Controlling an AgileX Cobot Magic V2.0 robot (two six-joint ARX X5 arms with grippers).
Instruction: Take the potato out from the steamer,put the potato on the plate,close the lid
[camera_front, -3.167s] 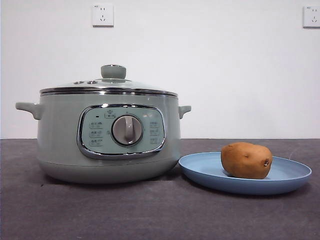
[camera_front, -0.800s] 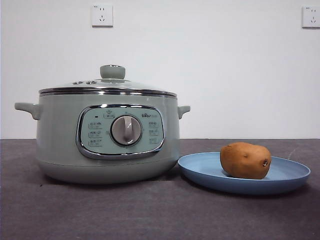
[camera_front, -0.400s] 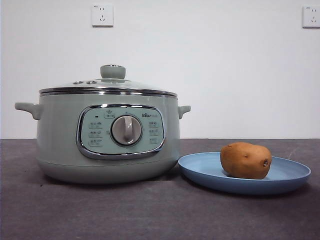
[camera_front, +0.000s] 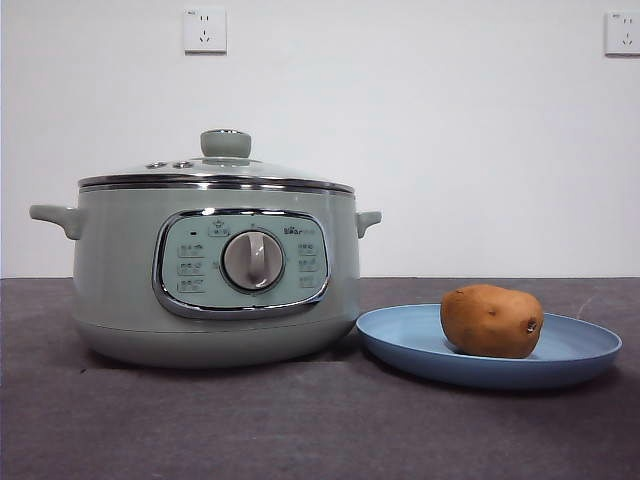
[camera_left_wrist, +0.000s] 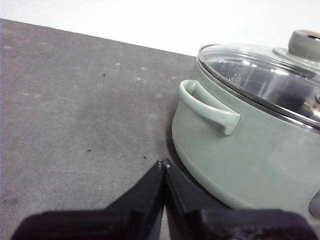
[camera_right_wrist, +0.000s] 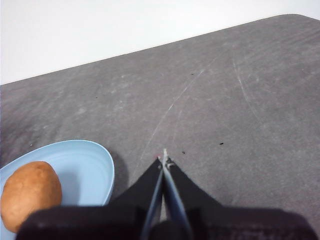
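The pale green steamer (camera_front: 215, 270) stands on the left of the table with the glass lid (camera_front: 216, 172) seated on it, its green knob upright. The brown potato (camera_front: 492, 321) lies on the light-blue plate (camera_front: 400, 340) to the steamer's right. Neither arm shows in the front view. My left gripper (camera_left_wrist: 164, 163) is shut and empty, low over the table beside the steamer's side handle (camera_left_wrist: 207, 107); the lid (camera_left_wrist: 265, 75) shows there too. My right gripper (camera_right_wrist: 163, 160) is shut and empty, over bare table beside the plate (camera_right_wrist: 95, 165), apart from the potato (camera_right_wrist: 30, 192).
The dark grey table (camera_front: 300, 430) runs to a white wall with two sockets (camera_front: 205, 30). The steamer's control panel and grey dial (camera_front: 253, 261) face the front camera.
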